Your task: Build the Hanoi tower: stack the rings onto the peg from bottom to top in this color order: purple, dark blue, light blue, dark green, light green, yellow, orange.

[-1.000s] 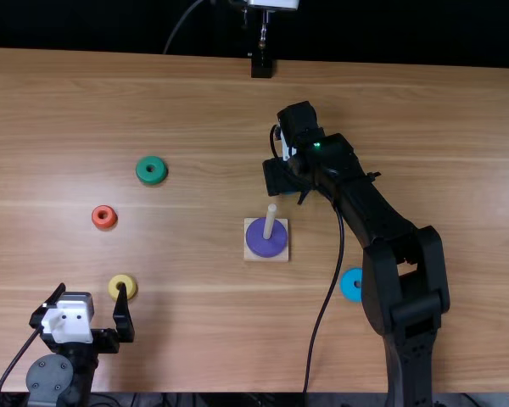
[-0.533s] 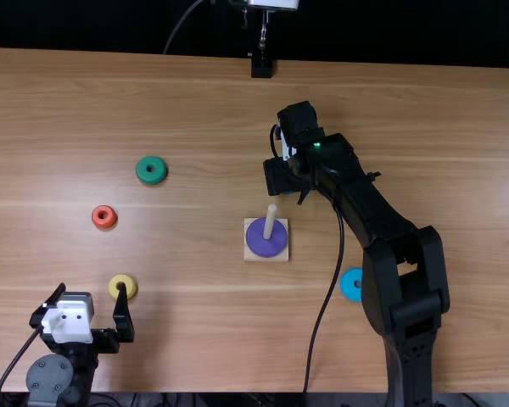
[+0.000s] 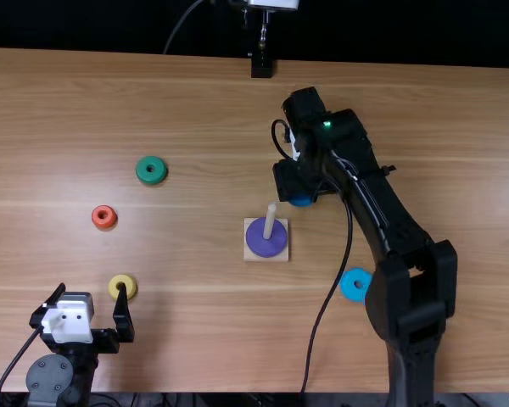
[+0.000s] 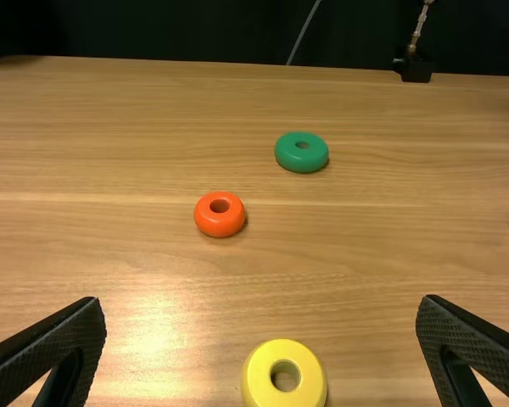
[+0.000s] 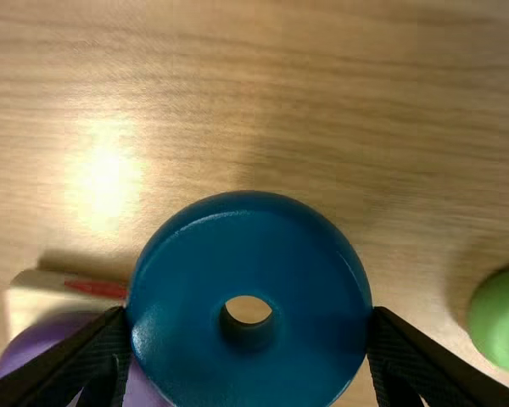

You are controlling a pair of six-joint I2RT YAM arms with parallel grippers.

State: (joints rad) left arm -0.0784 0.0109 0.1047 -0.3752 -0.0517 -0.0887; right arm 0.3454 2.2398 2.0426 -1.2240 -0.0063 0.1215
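Seven rings belong to the tower; one sits on the peg. Nearest, the left gripper (image 3: 92,289) stands with its fingers wide apart and nothing between them, presumably parked out of the other arm's path; its pads are black and finely textured. Just beyond lies the yellow ring (image 4: 259,373), flat on the light brown, straight-grained table (image 3: 195,322), presumably waiting because its turn comes late. The light blue ring (image 3: 347,279), a smooth disc with a small hole, lies beside the right arm, presumably third in order. Farther on stands the square pale wooden base (image 3: 249,256), whose peg (image 3: 270,220) passes through the matt purple ring (image 3: 259,247), the bottom layer. Well off to the left is the orange ring (image 4: 205,212), small, glossy and rounded at the edge, reserved for the top. Beyond the base, the right gripper (image 5: 248,314) is closed on the dark blue ring (image 5: 305,254), one finger at each side of its broad, shiny rim. The grip leaves the central hole unobstructed, which suits threading; the next move calls for centring that hole over the peg, where an offset could make the ring catch. Farther still lies the dark green ring (image 3: 144,173), with softly curved sides. The light green ring (image 5: 496,326) rests on the wood, apart from the held ring.
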